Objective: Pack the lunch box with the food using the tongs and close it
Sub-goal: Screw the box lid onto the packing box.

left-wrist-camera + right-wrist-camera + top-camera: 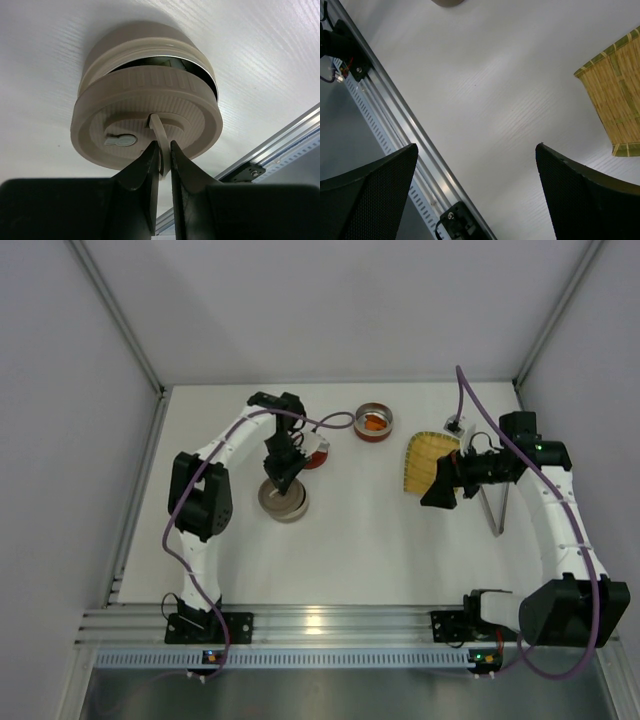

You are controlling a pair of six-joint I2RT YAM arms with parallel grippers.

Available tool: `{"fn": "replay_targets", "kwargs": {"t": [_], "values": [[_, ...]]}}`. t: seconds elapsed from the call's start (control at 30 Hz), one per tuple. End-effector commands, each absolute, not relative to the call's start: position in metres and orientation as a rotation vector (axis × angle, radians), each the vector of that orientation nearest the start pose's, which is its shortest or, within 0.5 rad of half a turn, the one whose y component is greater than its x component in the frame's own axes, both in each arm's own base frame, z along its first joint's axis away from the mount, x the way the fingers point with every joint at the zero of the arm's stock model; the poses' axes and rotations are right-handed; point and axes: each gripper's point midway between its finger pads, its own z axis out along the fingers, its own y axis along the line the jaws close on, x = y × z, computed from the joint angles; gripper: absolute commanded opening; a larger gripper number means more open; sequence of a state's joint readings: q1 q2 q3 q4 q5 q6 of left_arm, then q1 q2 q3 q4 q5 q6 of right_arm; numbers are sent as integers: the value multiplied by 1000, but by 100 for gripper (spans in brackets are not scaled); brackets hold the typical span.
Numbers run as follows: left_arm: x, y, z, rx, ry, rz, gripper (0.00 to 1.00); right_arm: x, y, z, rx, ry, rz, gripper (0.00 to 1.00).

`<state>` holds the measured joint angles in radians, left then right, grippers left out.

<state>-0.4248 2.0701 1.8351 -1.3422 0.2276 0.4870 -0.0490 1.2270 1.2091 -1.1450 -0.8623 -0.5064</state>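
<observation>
Left fingers pinch the lid tab (lid askew on lunch box); right fingers gape wide.

White table, sparsely laid.
On it are set a lidded beige tin, a red tin, an open tin, a yellow mat and tongs.

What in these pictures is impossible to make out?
- Left wrist view: the tilted lid covers the inside of the beige tin.
- Top view: the left arm hides most of the red tin.
- Top view: the orange food is too small to name.
- Left wrist view: whether the left gripper pinches the lid's loop or only flanks it.
</observation>
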Motion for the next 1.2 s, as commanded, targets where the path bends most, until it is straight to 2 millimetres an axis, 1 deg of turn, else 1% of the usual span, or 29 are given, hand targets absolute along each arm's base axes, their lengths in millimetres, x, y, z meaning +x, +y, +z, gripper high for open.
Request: {"fn": "replay_targets", "kwargs": {"t": [0.0,0.1,0.13,0.2,0.27,0.3,0.4,0.43,0.5,0.67,0.83,1.03,1.17], "values": [[291,-155,108,1376,2890,-373,18,229,109,225,-788,2198,915,99],[288,-154,108,1370,2878,-381,20,229,109,226,-789,2196,916,99],[288,-154,111,1353,2867,-378,21,228,109,225,-790,2196,917,99],[291,-156,113,1333,2846,-374,24,228,109,224,-790,2196,917,99],[294,-159,117,1304,2829,-375,24,228,110,225,-787,2194,920,99],[295,-159,118,1297,2828,-376,23,228,110,224,-787,2192,924,99],[296,-162,120,1267,2834,-388,14,227,111,225,-788,2190,926,99],[296,-163,121,1259,2831,-394,8,228,110,225,-786,2188,923,99],[294,-167,125,1241,2834,-423,1,227,111,224,-786,2189,924,99],[302,-175,138,1182,2818,-444,0,225,112,223,-781,2185,936,99],[311,-169,130,1153,2850,-363,0,224,113,221,-779,2183,949,99],[319,-172,122,1137,2853,-363,0,222,113,220,-779,2185,949,99],[320,-176,119,1144,2860,-385,0,222,113,219,-782,2186,945,99]]}}
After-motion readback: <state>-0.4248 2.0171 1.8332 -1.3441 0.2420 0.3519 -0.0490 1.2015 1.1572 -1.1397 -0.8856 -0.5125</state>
